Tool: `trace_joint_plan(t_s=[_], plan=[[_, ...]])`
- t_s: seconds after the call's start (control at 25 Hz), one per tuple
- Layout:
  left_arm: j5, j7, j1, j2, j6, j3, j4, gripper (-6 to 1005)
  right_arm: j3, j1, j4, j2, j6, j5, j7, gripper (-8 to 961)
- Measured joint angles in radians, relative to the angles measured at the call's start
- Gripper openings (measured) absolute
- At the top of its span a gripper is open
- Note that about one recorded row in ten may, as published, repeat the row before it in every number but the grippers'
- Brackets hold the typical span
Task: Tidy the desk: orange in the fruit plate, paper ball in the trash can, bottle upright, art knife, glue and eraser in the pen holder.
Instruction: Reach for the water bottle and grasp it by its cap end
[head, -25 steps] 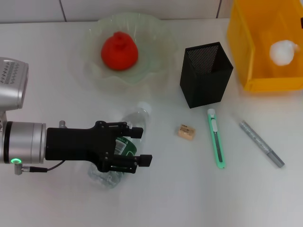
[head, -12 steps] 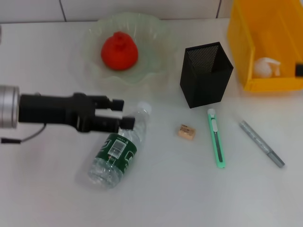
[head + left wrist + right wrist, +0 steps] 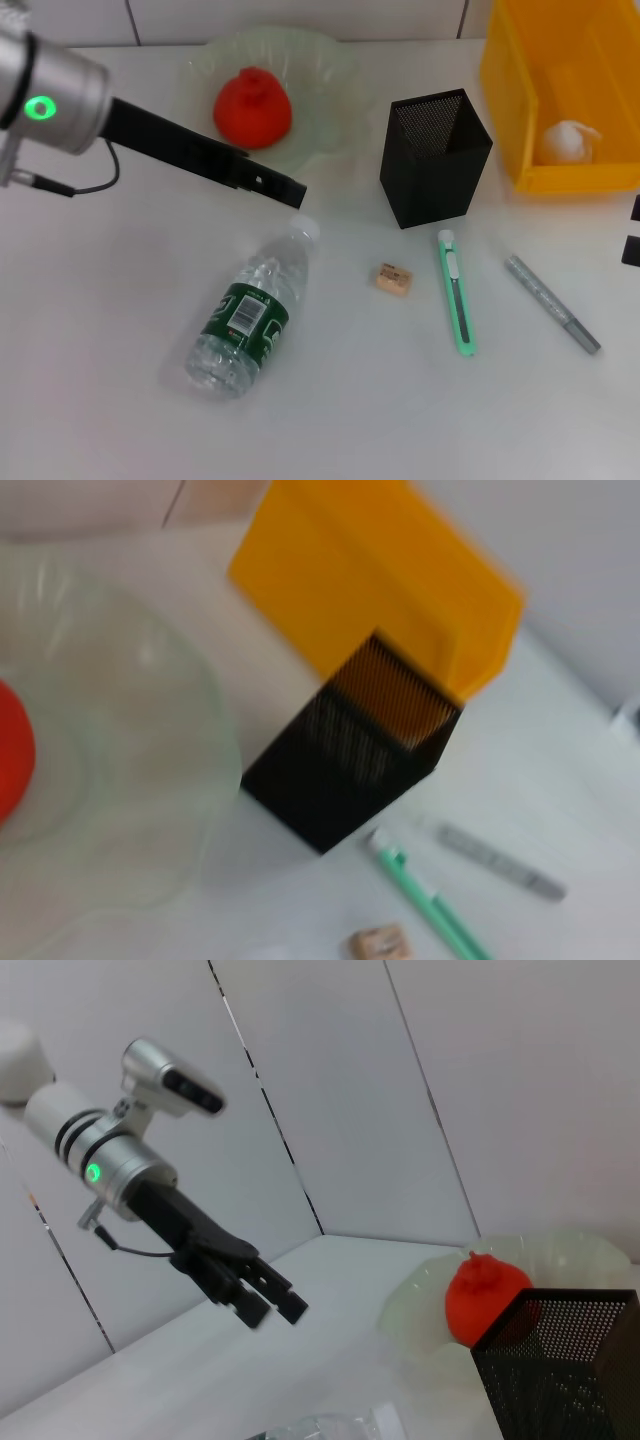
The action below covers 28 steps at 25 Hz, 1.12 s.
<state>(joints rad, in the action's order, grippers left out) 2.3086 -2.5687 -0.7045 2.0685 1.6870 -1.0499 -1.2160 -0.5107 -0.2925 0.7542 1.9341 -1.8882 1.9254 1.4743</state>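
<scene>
One bottle [image 3: 246, 318] lying flat; one orange [image 3: 252, 108] in fruit plate [image 3: 325, 70]; left tool [image 3: 268, 1305] empty, wide open; right tool state unclear.

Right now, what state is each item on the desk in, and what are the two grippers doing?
Orange: in the fruit plate.
Paper ball: inside the trash can.
Bottle: lying on its side, capped, not held.
Art knife: flat on the desk.
Glue: flat on the desk.
Eraser: on the desk.
Pen holder: upright, looks empty.
Left gripper: open, raised above the desk, holding nothing.
Right gripper: at the desk's right edge.
</scene>
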Motion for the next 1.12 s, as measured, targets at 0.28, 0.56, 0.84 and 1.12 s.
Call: trace_joint_plan(t_s=[0.28,0.56,0.84,1.12], plan=[[0.212,-0.210,-0.086,0.011,-0.163,-0.239,0.015,795,-0.008,-0.001,-0.028,0.010,0.042,0.023,-0.061,742],[0.202,-0.243,-0.106,0.012,-0.268,-0.314,0.123,792,-0.010,-0.025,-0.031,0.025,0.065,0.073,-0.074,742],[0.196,-0.246,-0.115,0.012,-0.343,-0.349,0.191,790,-0.052,-0.045,-0.031,0.031,0.048,0.111,-0.108,742],[0.180,-0.246,-0.123,0.012,-0.394,-0.379,0.241,787,-0.075,-0.060,-0.032,0.042,0.057,0.114,-0.109,742]])
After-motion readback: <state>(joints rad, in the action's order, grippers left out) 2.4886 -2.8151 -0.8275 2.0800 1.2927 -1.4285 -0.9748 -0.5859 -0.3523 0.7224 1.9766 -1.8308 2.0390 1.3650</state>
